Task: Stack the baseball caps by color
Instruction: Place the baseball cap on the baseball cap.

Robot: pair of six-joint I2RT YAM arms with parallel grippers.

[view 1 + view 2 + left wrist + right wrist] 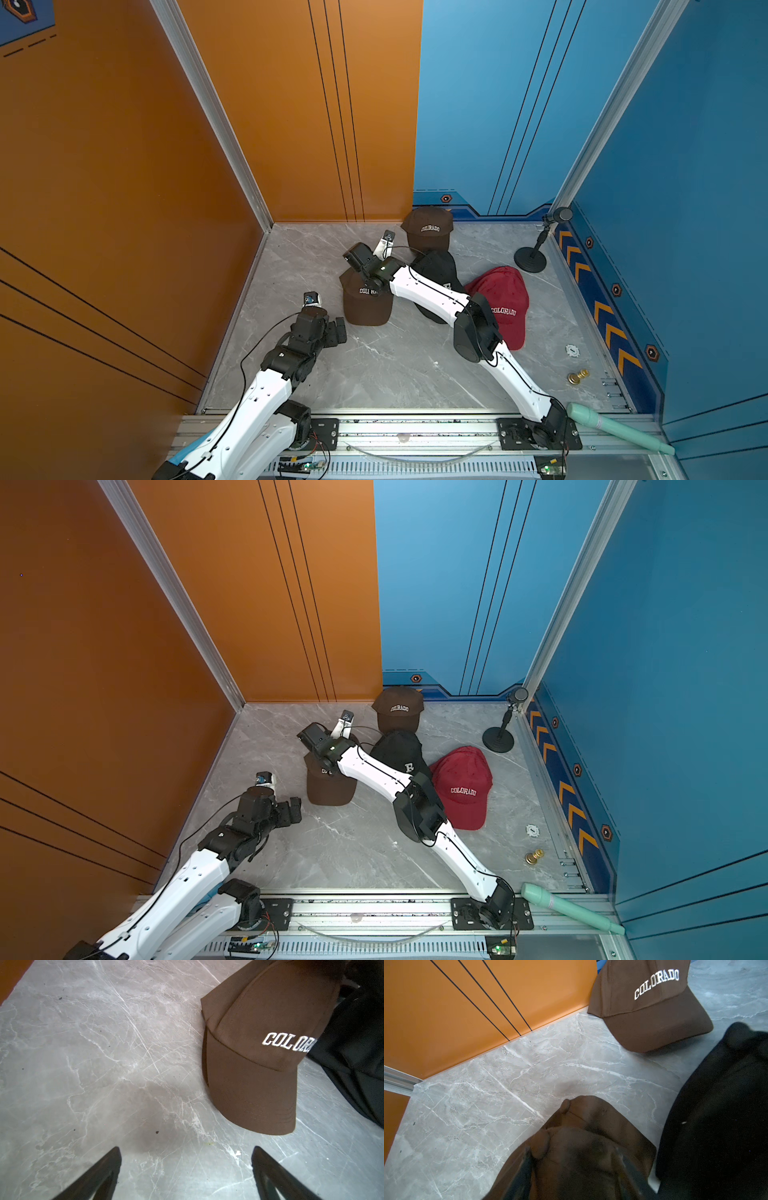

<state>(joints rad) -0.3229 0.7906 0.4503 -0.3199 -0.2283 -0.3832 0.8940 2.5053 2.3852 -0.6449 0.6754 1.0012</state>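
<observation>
A brown COLORADO baseball cap [368, 303] [259, 1053] lies mid-floor, with a second brown edge showing under it. My right gripper [574, 1149] hangs over its crown [330, 789], jaws apart, with brown fabric between the fingers. Another brown cap [429, 230] [650, 1001] sits by the back wall. A black cap [399, 750] [716, 1115] lies partly under my right arm, and a red cap [505, 303] [465, 787] lies to its right. My left gripper [187, 1149] [337, 330] stands open over bare floor, left of the brown cap's brim.
A black microphone stand [530, 259] is in the back right corner. A white disc [572, 350], a small brass piece [577, 376] and a teal cylinder [615, 428] lie near the front right. The orange wall [124, 208] closes the left side.
</observation>
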